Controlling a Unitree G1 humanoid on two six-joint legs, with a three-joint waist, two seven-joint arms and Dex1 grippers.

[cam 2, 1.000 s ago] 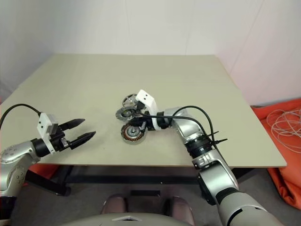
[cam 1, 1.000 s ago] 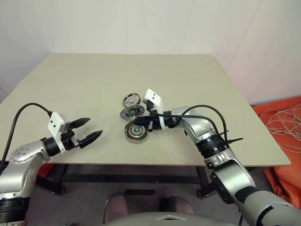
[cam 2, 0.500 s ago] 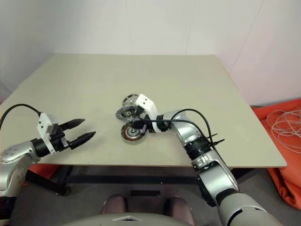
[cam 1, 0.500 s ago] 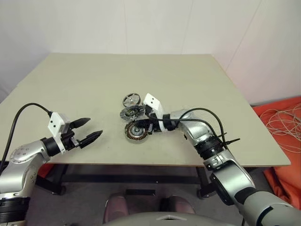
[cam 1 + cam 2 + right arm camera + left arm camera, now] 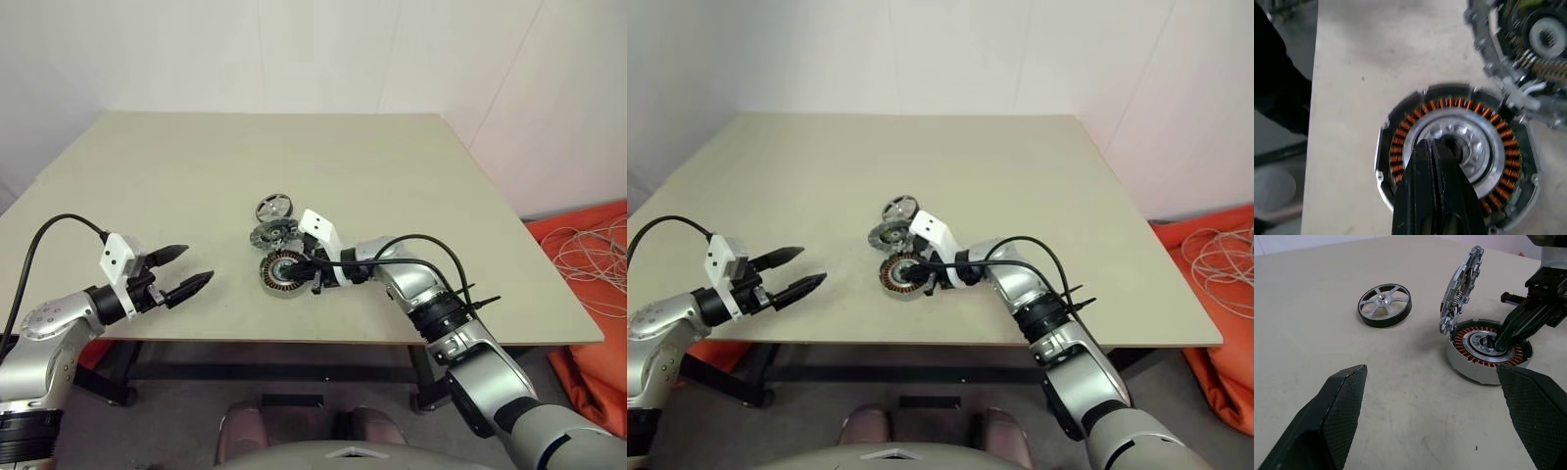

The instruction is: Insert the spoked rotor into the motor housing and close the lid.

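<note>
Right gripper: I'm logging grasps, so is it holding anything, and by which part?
Nothing is held. The right gripper is shut, its tips over the centre of the motor housing. The left gripper is open.

Left arm is parked out to the side, elbow bent, left tool pointing inward and a bit forward with its two black fingers spread wide. Right arm reaches in across the middle, wrist angled down, right tool pinched fully closed at the tips.
</note>
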